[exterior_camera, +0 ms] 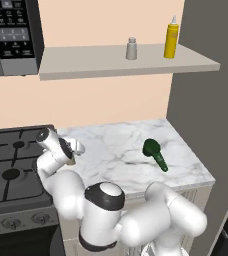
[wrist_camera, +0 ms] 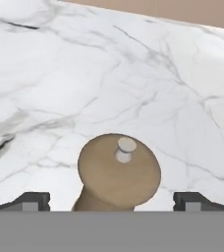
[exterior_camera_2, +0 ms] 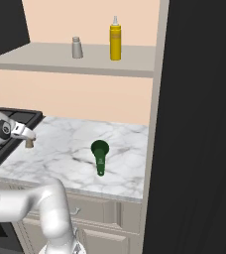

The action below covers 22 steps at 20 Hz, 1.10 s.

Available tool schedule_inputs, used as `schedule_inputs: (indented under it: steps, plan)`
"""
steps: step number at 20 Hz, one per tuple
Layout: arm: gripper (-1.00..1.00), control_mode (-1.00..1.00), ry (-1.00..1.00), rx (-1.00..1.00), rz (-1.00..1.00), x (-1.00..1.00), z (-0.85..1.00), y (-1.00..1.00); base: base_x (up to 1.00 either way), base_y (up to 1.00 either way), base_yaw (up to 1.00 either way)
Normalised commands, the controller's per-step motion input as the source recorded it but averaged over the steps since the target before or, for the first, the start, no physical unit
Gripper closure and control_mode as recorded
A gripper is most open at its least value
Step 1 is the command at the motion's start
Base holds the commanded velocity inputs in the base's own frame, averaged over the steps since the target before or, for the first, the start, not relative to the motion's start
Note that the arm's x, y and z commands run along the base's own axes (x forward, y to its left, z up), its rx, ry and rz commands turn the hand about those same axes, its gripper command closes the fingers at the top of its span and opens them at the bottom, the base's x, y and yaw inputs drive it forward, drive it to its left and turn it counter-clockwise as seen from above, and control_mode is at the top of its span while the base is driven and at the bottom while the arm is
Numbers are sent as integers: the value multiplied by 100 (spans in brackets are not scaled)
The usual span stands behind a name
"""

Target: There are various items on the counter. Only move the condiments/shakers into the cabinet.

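The brown shaker (wrist_camera: 119,172) stood upright on the counter (exterior_camera: 126,150), close to the counter's left end beside the black stove (exterior_camera: 11,160). In the hand view you looked down on its rounded top with the small pale knob, and it sat between the two dark fingertips (wrist_camera: 33,201), one on each side, neither touching it. So your gripper (wrist_camera: 116,202) was spread wide around the shaker, not clamped on it. From the right base view you saw the shaker (exterior_camera_2: 29,144) just under the hand at the counter's near-left part, and in the left base view the gripper (exterior_camera: 72,152) was down low at the seam between stove and marble.

Farther out on the same counter, well apart from the shaker and toward the right, the dark green long-handled thing (exterior_camera: 155,153) lay flat, its round head toward the wall and its handle pointing toward the front edge.

Up above, you had the grey shaker (exterior_camera: 131,49) and the yellow squeeze bottle (exterior_camera: 171,39) both standing upright on the cabinet (exterior_camera: 86,62) shelf board, near each other but not touching, the bottle to the right. The black microwave (exterior_camera: 11,35) hung at the shelf's left end.
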Motion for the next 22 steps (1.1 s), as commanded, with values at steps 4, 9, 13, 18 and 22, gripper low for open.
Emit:
schedule_inputs:
  steps: [4,9,13,18,22]
  plan:
    - [100,-100,0,0,3,11,-37,24,0,0,0]
    - [100,-100,0,0,1,9,-32,24,0,0,0]
    - [100,-100,-4,5,2,-54,1,0,0,0,0]
    - [100,-100,-13,11,1,-80,45,0,0,0,0]
    - [100,-100,-21,10,3,-68,98,-14,0,0,0]
